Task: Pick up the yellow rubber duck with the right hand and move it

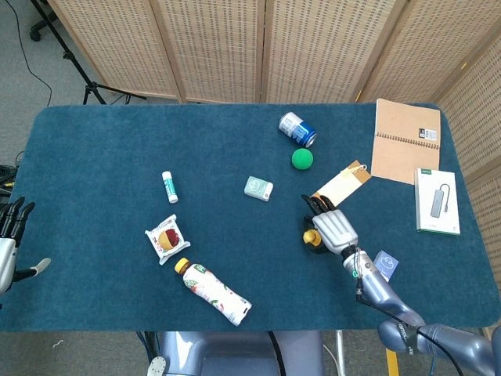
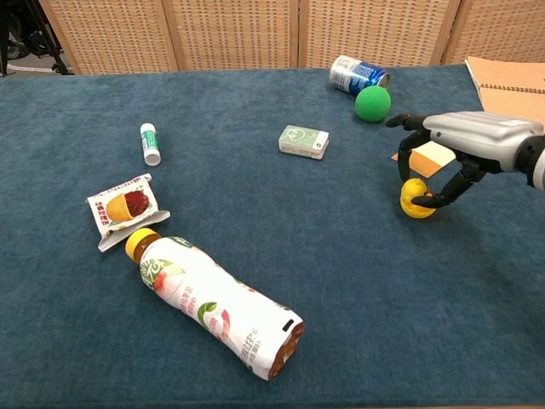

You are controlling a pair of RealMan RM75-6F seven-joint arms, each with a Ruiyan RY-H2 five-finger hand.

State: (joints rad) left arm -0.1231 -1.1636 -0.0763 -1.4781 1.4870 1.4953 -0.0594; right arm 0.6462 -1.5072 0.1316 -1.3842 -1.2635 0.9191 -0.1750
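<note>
The robot's silver right hand (image 2: 451, 162) curls over the small yellow rubber duck (image 2: 415, 198) on the blue felt-covered table (image 1: 117, 157).

The duck is at the small yellow bowl on the cloth just in front of the tan card tag (image 1: 341, 185), with the dark fingers (image 2: 407, 160) arched around it and a fingertip touching its side; whether it is truly gripped or only caged is hard to tell from either view. Beyond the tag lie the green ball (image 2: 373, 103) and the blue-and-white drink can (image 2: 358, 73); further left of the tag are the pale green box (image 2: 304, 141), the white tube (image 2: 150, 143), the snack packet (image 2: 124, 207) and the printed bottle (image 2: 217, 306). The left hand (image 1: 9, 235) hangs off the table's left edge, fingers apart, holding nothing.
</note>
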